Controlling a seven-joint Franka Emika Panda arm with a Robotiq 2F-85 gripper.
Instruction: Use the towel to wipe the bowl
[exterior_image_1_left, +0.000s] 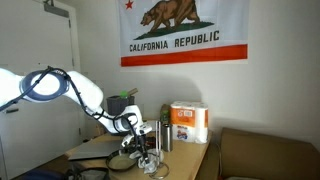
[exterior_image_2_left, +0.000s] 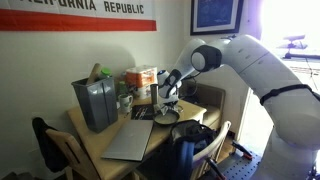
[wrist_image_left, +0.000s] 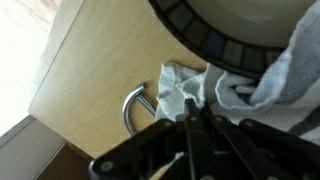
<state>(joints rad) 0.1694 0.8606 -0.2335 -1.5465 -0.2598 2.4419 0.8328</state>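
Observation:
In the wrist view my gripper (wrist_image_left: 193, 104) is shut, with its fingertips pinching a white towel (wrist_image_left: 180, 88) that lies crumpled on the wooden table and reaches up to the right against the bowl. The bowl (wrist_image_left: 205, 38) has a dark ribbed rim and a pale inside, and fills the top of that view. A curved metal handle (wrist_image_left: 132, 105) lies on the table beside the towel. In both exterior views the gripper (exterior_image_2_left: 168, 101) (exterior_image_1_left: 148, 152) hangs low over the table, just beside the dark bowl (exterior_image_2_left: 165, 117).
A laptop (exterior_image_2_left: 130, 141) lies at the table's front. A grey bin (exterior_image_2_left: 95, 102) and a paper-towel pack (exterior_image_1_left: 188, 122) stand on the table. A chair (exterior_image_2_left: 195, 140) stands close by. A brown sofa (exterior_image_1_left: 265, 155) is beside the table.

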